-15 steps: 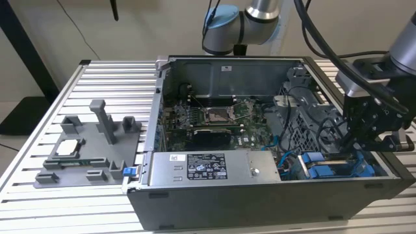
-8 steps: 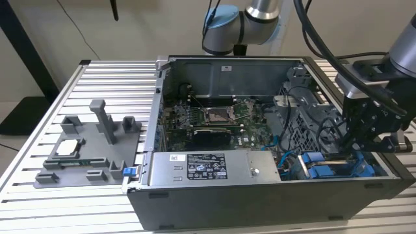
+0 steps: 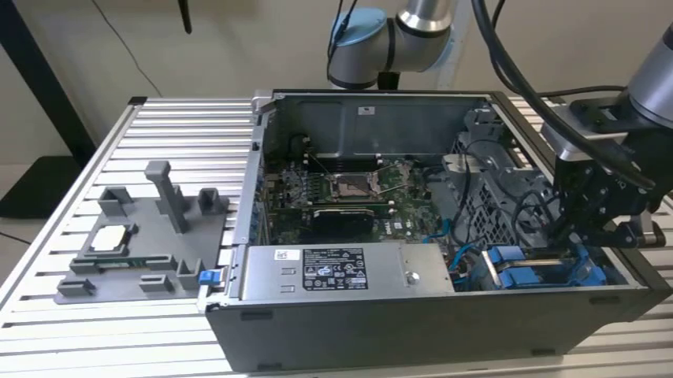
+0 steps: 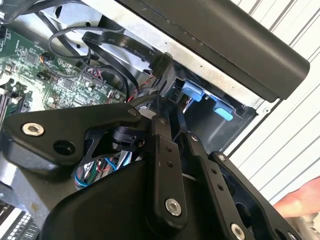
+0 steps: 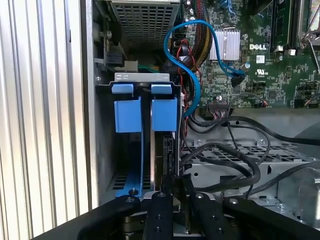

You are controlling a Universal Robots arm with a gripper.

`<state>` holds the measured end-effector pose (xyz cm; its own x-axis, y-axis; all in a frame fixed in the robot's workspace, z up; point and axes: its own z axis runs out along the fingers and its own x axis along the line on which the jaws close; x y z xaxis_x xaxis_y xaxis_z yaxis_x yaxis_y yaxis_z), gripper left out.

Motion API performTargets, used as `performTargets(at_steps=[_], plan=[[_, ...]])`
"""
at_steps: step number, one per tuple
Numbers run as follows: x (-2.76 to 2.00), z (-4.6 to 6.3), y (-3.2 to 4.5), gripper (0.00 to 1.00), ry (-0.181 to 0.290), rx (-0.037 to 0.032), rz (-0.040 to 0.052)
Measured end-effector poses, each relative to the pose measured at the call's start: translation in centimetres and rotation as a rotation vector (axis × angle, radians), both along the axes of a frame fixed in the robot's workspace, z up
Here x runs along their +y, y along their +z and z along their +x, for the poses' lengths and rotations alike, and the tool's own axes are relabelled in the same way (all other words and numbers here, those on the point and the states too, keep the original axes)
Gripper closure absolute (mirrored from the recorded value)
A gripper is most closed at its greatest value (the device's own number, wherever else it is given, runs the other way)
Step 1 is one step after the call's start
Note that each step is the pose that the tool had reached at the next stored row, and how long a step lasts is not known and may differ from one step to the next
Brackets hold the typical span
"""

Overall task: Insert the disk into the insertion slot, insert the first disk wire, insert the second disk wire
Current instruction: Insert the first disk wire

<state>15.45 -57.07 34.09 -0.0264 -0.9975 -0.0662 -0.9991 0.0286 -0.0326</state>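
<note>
While the case sits on the slatted table, the pincer grips a black cable.

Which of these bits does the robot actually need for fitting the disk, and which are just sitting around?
For the job: end effector; insertion slot, edged in blue; black flat cable, probably a disk wire.

Just lying about: grey fixture plate with a chip on it; power supply; motherboard.

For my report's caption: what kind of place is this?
Probably a robotics lab workbench: an open computer case sits on a slotted metal table, a grey fixture plate beside it, a robot arm over it.
</note>
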Motion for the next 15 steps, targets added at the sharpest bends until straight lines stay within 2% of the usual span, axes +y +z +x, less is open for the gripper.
performTargets(at_steps=[15], plan=[[-0.09, 0.00, -0.08, 1.00, -0.021, 0.0025, -0.0004]])
